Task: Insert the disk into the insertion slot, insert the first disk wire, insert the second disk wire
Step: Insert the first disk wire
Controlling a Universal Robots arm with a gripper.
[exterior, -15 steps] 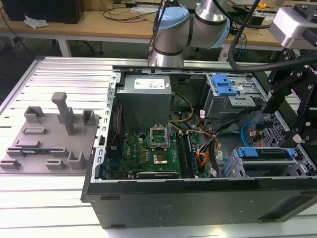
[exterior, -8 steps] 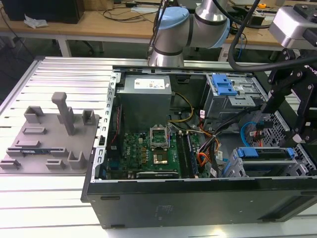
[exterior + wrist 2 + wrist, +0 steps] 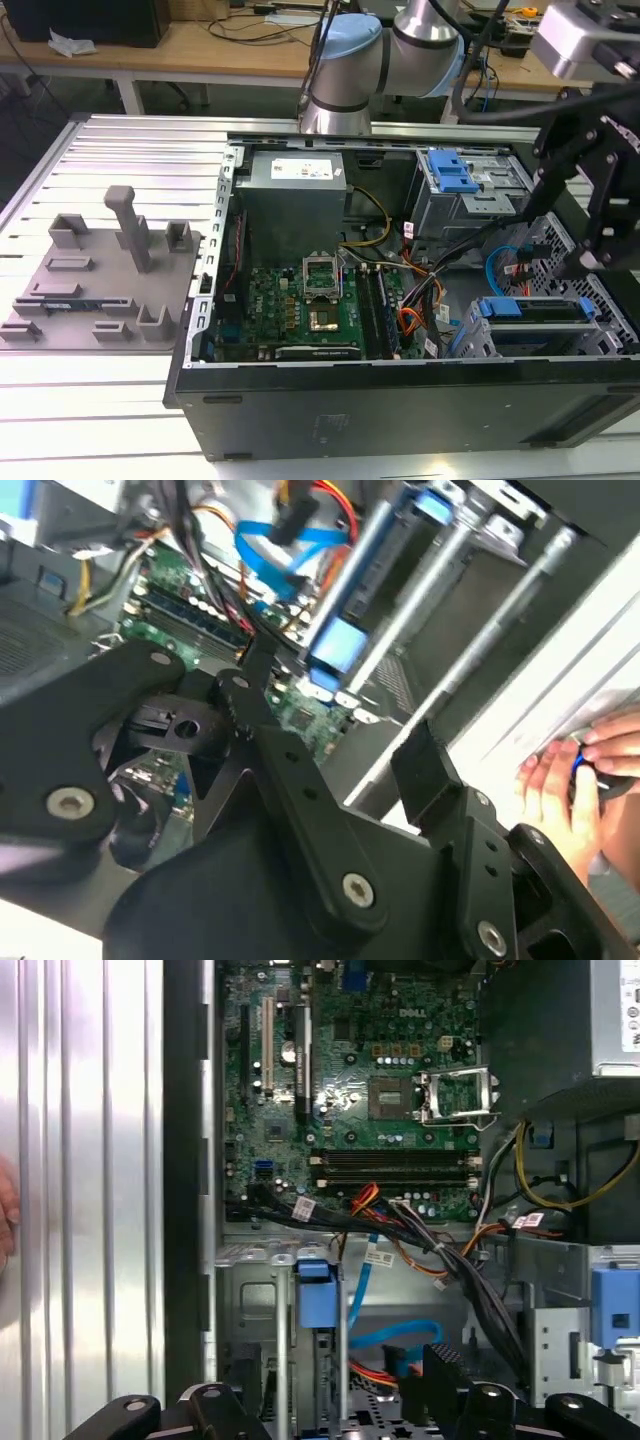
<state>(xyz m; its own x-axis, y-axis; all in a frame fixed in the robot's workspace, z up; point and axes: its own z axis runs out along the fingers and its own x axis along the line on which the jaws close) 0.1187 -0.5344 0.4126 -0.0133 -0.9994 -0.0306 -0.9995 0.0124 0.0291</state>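
The flat silver hard drive in its bright blue plastic caddy (image 3: 530, 308) lies in the silver perforated sheet-metal bay (image 3: 468, 338). It looks rigid, weighty and shock-sensitive, best held by the caddy edges. The hand (image 3: 335, 715) is near the bay, its fingers apart and empty.

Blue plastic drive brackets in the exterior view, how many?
2. A latch on the grey metal bay, farther back; a caddy framing the disk in the perforated cage up front. The gripper may hide others.

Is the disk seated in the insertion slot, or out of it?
In, it appears: in the exterior view the disk lies inside the silver insertion slot, its blue frame at the opening.
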